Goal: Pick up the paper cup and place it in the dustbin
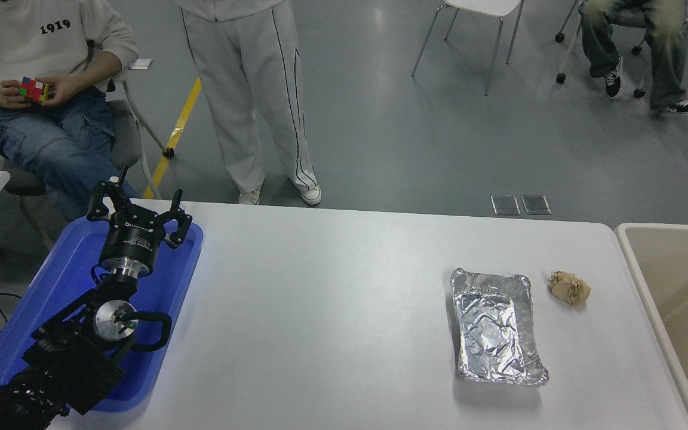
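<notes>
The paper cup is out of view. The beige dustbin (pixel 636 263) stands past the table's right end, its pale rim and inner wall showing at the picture's right edge. My left gripper (pixel 138 204) is parked over the blue tray at the lower left, open, with nothing between its fingers. My right arm and gripper are out of view.
A blue tray (pixel 57 286) lies under the left arm. A silver foil tray (pixel 496 325) and a crumpled brown paper ball (pixel 569 288) sit at the table's right. One person sits at the far left, another stands behind the table, a third sits at top right.
</notes>
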### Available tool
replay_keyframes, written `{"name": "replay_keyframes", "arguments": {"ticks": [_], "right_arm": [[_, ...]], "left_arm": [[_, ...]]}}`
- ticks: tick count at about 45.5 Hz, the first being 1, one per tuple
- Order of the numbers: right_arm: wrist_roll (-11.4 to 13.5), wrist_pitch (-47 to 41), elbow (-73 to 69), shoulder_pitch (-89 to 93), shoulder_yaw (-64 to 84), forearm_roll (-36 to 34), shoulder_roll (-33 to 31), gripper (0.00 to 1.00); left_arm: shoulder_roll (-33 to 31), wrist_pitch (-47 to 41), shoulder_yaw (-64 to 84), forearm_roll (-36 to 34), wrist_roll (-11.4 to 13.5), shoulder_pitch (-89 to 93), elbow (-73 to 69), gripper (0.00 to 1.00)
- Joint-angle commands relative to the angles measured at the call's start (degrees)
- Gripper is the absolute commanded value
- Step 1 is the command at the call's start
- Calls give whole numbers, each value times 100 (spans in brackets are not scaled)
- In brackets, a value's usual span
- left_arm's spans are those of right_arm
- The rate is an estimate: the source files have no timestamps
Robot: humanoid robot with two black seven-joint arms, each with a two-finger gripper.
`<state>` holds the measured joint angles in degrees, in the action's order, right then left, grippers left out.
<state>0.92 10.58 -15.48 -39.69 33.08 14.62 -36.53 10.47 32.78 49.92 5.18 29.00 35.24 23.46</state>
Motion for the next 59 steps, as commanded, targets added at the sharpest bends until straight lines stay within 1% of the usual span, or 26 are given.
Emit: {"name": "replay_keyframes", "arguments": {"ticks": [1, 20, 26, 30, 43, 50, 55, 59], "right_arm": [[-5, 23, -61, -56, -240, 6, -12, 97], [-5, 5, -412, -293, -574, 58, -187, 97], [4, 5, -851, -513, -566, 67, -459, 97], [-5, 5, -1404, -732, -557, 50, -802, 97], [-5, -135, -2608, -1268, -399, 93, -1338, 99], [-5, -258, -3303, -1848, 189, 102, -1558, 99], [-5, -320, -3865, -2524, 1006, 102, -1664, 100], [-5, -556, -4103, -3122, 1700, 93, -1638, 100]], "left_arm": [[-1, 1, 0, 0, 0, 0, 0, 100], [8, 1, 0, 0, 0, 0, 0, 100], [-1, 1, 0, 0, 0, 0, 0, 100], [-1, 1, 0, 0, 0, 0, 0, 100], [-1, 1, 0, 0, 0, 9, 0, 100], [-1, 1, 0, 0, 0, 9, 0, 100], [-1, 1, 0, 0, 0, 0, 0, 100], [8, 1, 0, 0, 0, 9, 0, 100]]}}
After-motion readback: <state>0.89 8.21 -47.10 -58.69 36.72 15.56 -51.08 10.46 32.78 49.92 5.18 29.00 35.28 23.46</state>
